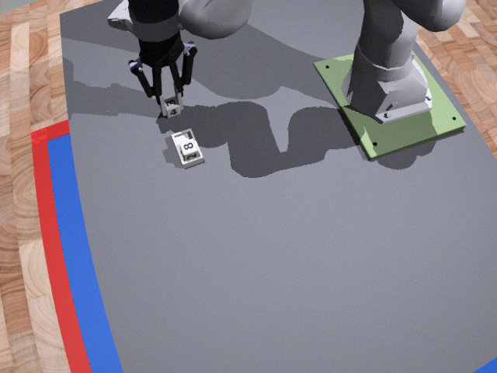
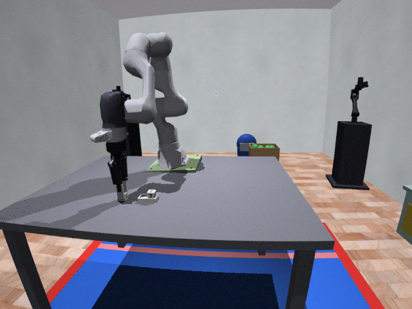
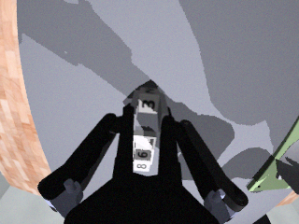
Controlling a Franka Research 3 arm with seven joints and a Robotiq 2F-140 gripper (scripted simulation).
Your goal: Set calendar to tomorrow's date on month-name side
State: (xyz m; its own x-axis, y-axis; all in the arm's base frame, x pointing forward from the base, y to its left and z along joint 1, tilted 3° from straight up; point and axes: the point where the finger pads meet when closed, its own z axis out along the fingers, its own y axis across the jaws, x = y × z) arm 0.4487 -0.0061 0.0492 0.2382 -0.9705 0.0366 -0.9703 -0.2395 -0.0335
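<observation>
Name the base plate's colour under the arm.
Pale green metal-look plate; top view shows it best.

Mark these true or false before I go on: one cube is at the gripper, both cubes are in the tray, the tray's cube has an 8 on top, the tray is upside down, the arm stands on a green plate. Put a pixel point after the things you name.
One cube [image 1: 172, 110] [image 2: 125, 196] [image 3: 148, 104] is between the gripper's [image 1: 170, 105] [image 2: 122, 199] [image 3: 147, 100] fingers. True.
Both cubes are in the tray [image 1: 196, 162] [image 2: 147, 200]. False: just one is.
The tray's cube [image 1: 188, 146] [image 2: 152, 192] [image 3: 141, 165] has an 8 on top. True.
The tray is upside down. False: its open side faces up.
The arm stands on a green plate [image 1: 449, 120] [image 2: 197, 162] [image 3: 271, 173]. True.
</observation>
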